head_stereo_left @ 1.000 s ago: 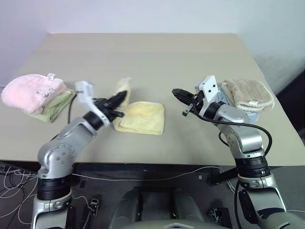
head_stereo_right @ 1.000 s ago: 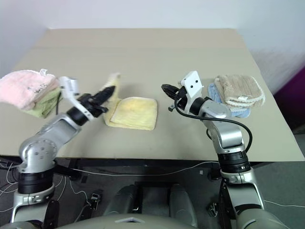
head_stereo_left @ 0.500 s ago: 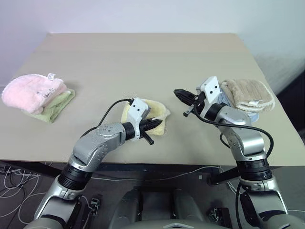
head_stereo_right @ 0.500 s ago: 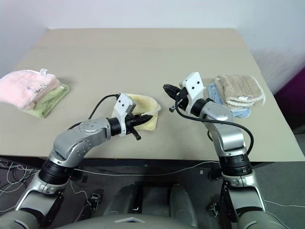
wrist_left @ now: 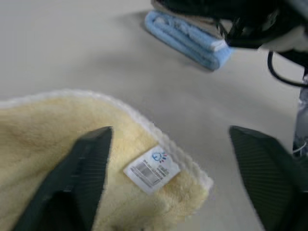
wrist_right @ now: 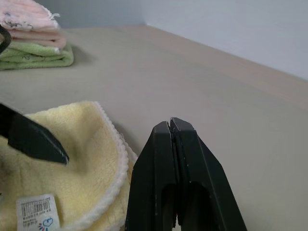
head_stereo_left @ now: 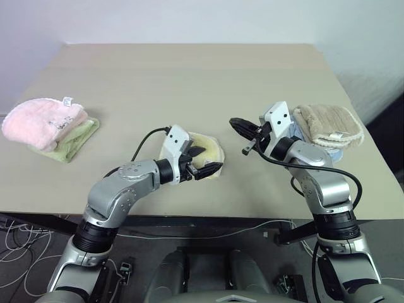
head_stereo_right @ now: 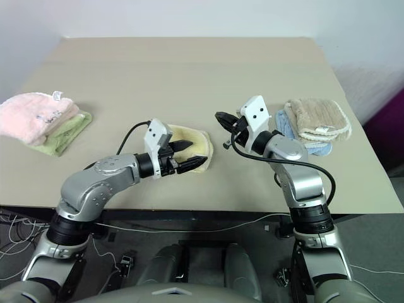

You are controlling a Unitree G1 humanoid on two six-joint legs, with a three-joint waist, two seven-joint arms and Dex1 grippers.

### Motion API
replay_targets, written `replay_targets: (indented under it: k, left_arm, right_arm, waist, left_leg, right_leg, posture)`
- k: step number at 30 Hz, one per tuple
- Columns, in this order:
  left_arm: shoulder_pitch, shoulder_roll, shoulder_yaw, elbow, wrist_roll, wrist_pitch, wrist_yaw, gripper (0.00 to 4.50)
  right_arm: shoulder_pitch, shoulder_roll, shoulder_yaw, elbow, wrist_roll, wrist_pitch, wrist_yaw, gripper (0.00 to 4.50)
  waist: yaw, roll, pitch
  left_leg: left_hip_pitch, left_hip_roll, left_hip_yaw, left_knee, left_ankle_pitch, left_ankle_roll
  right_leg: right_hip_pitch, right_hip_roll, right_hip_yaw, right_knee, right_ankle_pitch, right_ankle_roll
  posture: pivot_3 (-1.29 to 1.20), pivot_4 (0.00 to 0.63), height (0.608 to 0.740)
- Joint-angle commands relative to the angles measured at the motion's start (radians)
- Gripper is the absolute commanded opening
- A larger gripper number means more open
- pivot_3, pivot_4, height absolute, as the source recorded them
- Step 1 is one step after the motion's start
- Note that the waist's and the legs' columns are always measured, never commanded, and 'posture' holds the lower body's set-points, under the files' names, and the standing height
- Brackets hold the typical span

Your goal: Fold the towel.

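While the towel [head_stereo_left: 201, 151] is lying folded over on itself as a compact pale yellow pad near the front edge of the table [head_stereo_left: 189, 76], its white tag [wrist_left: 152, 169] is facing up by one stitched corner. Its longer side is running roughly across the table, from the robot's left to its right, and it is sitting between the two arms, closer to the left one.

The left gripper [head_stereo_left: 203, 161] is hovering directly over the towel's near right part, pointing toward the robot's right, with its jaws spread wide and nothing between them; in the left wrist view one finger is standing over the cloth and the other over bare table just beyond the corner. The right gripper [head_stereo_left: 238, 125] is hanging in the air just off the towel's far right corner, apart from it, fingers pressed together and empty. So the left arm is the nearer one, but I judge any further tidying or pressing would fall to both arms.

Compared with a second ago, the towel is now doubled over where one flap was then being carried up in the left gripper's pinch. That gripper is now spread open. The right gripper is staying where it was.

Well apart at the table's left, a pink towel [head_stereo_left: 41, 120] is resting on a light green one [head_stereo_left: 76, 140]; at the right, a tan fluffy towel [head_stereo_left: 328, 124] is lying atop a blue one [wrist_left: 185, 36].
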Motion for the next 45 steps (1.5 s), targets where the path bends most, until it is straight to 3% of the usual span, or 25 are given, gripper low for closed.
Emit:
replay_targets:
  k: [1,3,15,22,26,30,36,39,45]
  left_arm:
    - [0.008,0.017,0.127,-0.054,-0.071,0.021,0.008,4.05]
    - [0.014,0.03,0.157,-0.042,-0.042,0.008,0.029,4.08]
    - [0.025,0.047,-0.008,0.134,0.249,-0.218,-0.037,0.02]
    - [0.056,0.107,-0.154,0.255,0.455,-0.347,-0.099,0.02]
    - [0.068,0.097,-0.158,0.271,0.486,-0.376,-0.11,0.02]
    - [0.079,0.048,-0.071,0.235,0.423,-0.392,-0.102,0.02]
    - [0.072,-0.012,0.184,0.126,0.221,-0.364,-0.08,0.02]
    - [0.093,0.041,0.236,0.122,0.23,-0.371,-0.091,0.0]
    - [0.148,0.146,0.256,0.193,0.318,-0.445,-0.117,0.0]
  right_arm:
    - [0.004,0.003,0.01,-0.045,0.006,0.003,0.013,0.04]
    - [0.006,0.011,0.016,-0.048,0.021,0.013,0.022,0.02]
    - [0.016,0.146,0.147,0.059,0.009,0.03,0.047,0.0]
    - [0.043,0.175,0.23,0.271,-0.11,-0.041,0.03,0.0]
    - [0.065,0.174,0.238,0.28,-0.128,-0.064,0.043,0.0]
    - [0.073,0.169,0.201,0.219,-0.112,-0.078,0.039,0.0]
    - [0.096,0.114,0.115,0.036,-0.035,-0.005,0.059,0.0]
    - [0.1,0.099,0.049,-0.013,0.048,0.094,0.058,0.63]
    - [0.072,0.103,-0.096,0.001,0.248,0.362,0.028,2.69]
  waist:
    - [0.001,0.0,0.0]
    - [0.002,0.0,0.0]
    - [0.003,0.0,0.0]
    - [0.002,0.0,0.0]
    - [0.002,0.001,-0.002]
    - [0.002,0.001,-0.002]
    - [0.003,0.0,-0.001]
    - [0.0,0.0,-0.001]
    - [0.002,0.0,-0.001]
  left_leg:
    - [0.0,0.0,0.0,0.0,0.0,0.0]
    - [0.0,0.0,0.0,0.0,0.0,0.0]
    - [0.0,-0.001,0.0,0.0,0.0,0.0]
    - [0.0,-0.001,0.0,0.0,0.0,0.0]
    - [0.002,-0.001,0.0,0.0,0.0,0.0]
    - [0.002,-0.001,0.0,0.0,0.0,0.0]
    - [-0.001,0.0,-0.001,0.001,0.0,0.0]
    - [-0.001,0.0,-0.001,0.001,0.0,0.0]
    - [-0.001,0.0,-0.001,0.001,0.0,0.0]
  right_leg:
    - [0.0,0.0,0.0,0.0,0.0,0.0]
    - [0.0,0.0,0.0,0.0,0.0,0.0]
    - [0.0,0.0,0.0,0.0,0.0,0.0]
    - [-0.001,0.001,0.0,0.0,0.0,0.0]
    - [0.001,0.0,0.0,0.001,0.0,0.0]
    - [0.001,0.0,0.0,0.001,0.0,0.0]
    - [-0.001,-0.001,0.0,0.002,0.0,0.0]
    - [-0.001,0.0,0.0,0.002,0.0,0.0]
    - [-0.001,-0.001,0.0,0.002,0.0,0.0]
  posture:
    - [0.0,0.15,0.74]
    - [0.0,0.15,0.74]
    - [0.0,0.15,0.74]
    - [0.0,0.15,0.74]
    - [0.0,0.15,0.74]
    - [0.0,0.15,0.74]
    - [0.0,0.15,0.74]
    - [0.0,0.15,0.74]
    - [0.0,0.15,0.74]
